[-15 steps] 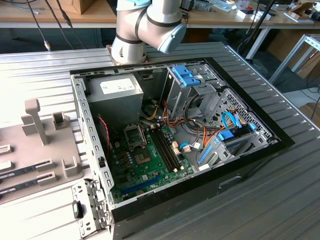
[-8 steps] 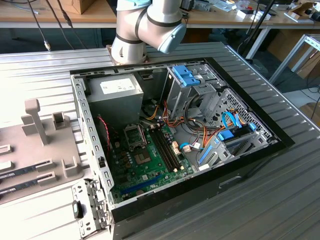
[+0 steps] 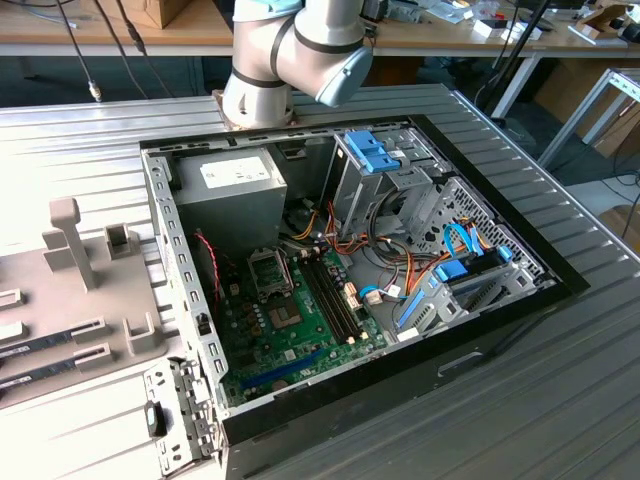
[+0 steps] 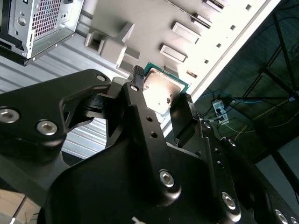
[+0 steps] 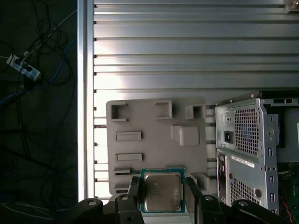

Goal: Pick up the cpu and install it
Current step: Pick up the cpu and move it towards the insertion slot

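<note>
The cpu (image 5: 162, 191) (image 4: 161, 91), a flat square chip with a silvery top and a thin green rim, sits between the black fingers (image 5: 133, 198) (image 4: 140, 102) of my gripper (image 5: 162, 187) (image 4: 162, 88). The gripper is shut on it, one finger on each of two opposite edges. In both wrist views the chip hangs well above the grey parts tray (image 5: 154, 126) (image 4: 140, 18), next to the computer case (image 5: 243, 135). In the exterior view the open case (image 3: 180, 260) shows the green motherboard (image 3: 300, 330) with its square socket frame (image 3: 270, 272). The arm's grey joints (image 3: 290, 50) stand behind the case.
The grey tray (image 3: 60, 290) with raised posts and slots lies at the exterior view's left of the case. Inside the case are a power supply (image 3: 225, 195), drive cages (image 3: 385, 165) and cable bundles (image 3: 400, 270). The slatted metal table (image 5: 187, 46) ends at an edge (image 5: 86, 93) over a floor with cables.
</note>
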You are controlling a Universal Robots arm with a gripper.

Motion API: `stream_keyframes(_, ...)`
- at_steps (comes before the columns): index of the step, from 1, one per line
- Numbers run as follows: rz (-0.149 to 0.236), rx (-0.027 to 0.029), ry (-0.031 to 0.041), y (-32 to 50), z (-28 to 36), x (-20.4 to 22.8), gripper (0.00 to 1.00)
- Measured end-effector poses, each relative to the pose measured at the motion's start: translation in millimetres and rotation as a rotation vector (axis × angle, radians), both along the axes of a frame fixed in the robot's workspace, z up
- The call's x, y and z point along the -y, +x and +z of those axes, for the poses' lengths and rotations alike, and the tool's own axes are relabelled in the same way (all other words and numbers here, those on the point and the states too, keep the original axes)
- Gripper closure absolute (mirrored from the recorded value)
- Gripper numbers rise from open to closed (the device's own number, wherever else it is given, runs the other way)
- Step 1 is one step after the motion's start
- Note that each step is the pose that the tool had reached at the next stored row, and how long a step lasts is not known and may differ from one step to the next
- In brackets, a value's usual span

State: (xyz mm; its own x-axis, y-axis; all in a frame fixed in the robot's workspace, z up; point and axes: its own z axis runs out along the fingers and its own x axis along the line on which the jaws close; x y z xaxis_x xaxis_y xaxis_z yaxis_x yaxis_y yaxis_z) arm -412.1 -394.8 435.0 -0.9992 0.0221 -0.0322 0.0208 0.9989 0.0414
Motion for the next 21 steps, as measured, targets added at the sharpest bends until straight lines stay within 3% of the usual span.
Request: stream_keyframes(21, 0.0, 0.0001, 0.0, 16.9, -0.1, 0.0, 0.53)
